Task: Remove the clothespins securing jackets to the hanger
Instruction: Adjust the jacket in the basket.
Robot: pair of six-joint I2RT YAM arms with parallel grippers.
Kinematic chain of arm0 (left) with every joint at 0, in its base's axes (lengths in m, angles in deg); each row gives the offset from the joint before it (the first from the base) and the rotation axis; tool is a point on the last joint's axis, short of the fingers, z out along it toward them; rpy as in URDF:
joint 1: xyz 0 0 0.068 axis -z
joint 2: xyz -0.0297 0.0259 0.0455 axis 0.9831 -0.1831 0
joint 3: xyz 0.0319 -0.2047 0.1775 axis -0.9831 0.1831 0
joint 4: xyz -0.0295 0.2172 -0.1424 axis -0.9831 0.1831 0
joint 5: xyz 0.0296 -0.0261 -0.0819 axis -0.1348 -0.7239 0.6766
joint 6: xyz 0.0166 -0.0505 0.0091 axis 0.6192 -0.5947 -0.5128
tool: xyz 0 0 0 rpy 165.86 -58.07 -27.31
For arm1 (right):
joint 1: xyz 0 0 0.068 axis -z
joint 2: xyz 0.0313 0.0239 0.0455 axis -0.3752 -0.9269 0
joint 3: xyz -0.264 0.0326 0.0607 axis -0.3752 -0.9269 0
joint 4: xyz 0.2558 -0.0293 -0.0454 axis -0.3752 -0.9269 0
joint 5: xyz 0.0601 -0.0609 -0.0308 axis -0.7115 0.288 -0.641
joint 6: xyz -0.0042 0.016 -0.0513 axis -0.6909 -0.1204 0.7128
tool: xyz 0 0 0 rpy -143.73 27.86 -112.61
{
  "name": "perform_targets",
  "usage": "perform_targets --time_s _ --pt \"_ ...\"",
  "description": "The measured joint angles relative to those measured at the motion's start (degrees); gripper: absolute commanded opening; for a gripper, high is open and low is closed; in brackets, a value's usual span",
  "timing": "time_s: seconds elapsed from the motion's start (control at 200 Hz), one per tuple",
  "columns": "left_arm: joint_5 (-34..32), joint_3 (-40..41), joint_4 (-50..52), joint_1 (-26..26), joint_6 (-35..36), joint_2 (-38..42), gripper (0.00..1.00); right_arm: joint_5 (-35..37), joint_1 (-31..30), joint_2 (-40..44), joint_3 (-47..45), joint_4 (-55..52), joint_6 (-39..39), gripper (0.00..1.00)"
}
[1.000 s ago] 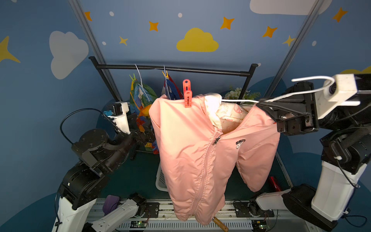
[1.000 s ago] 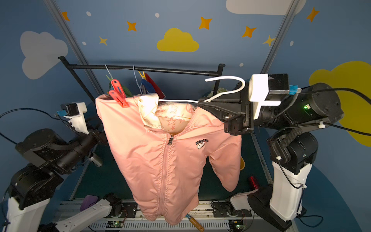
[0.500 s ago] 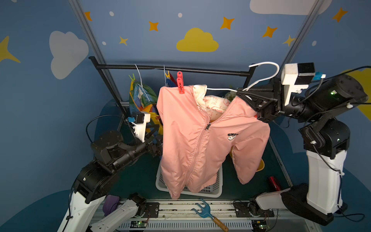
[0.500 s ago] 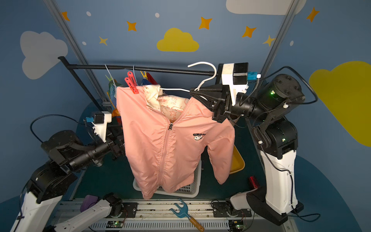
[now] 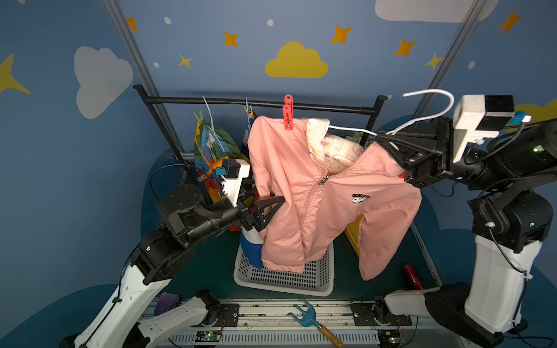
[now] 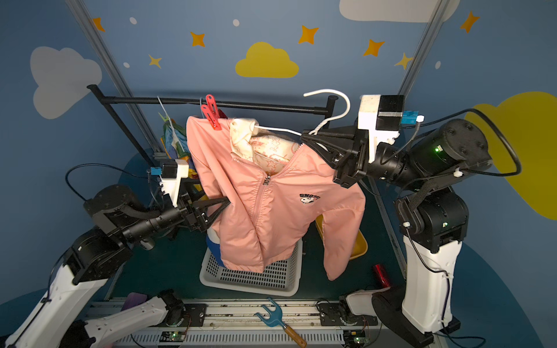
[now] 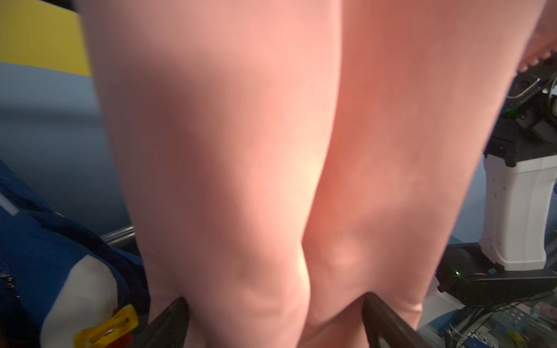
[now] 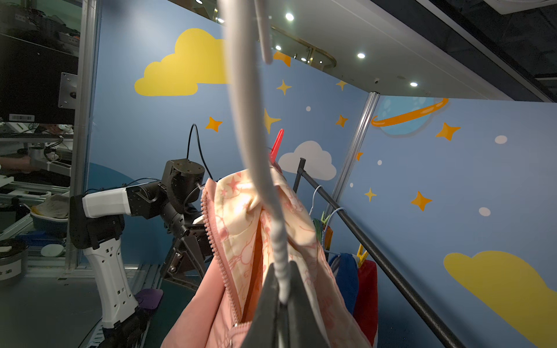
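The right gripper (image 8: 282,271) is pinched tight on the white wire hanger (image 8: 244,90), which carries the pink zip jacket (image 5: 319,211). The left gripper (image 7: 272,301) gapes wide, with fabric from the jacket's own right side between its jaws. A red plastic clothespin (image 5: 288,116) clips the jacket's right shoulder.

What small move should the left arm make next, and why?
Probably raise the left gripper to the red clothespin. It clips the shoulder of the pink jacket to the hanger, which the right gripper holds shut. The left jaws stand open, low, with jacket fabric between them.
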Motion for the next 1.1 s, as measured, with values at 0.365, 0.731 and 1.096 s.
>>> perform_targets --time_s 0.365,0.731,1.096 --pt "-2.0 6.3 -1.1 1.5 -1.1 0.5 0.63 -1.5 -2.5 4.5 -11.3 8.0 -8.9 0.00" --pt "-11.0 16.5 0.4 3.6 -4.9 9.0 0.35 2.7 -14.9 2.1 -16.6 7.0 -4.8 0.00" --pt "-18.3 34.6 0.5 5.2 -10.6 14.5 0.30 4.9 -16.1 5.1 -27.6 -2.4 5.6 0.00"
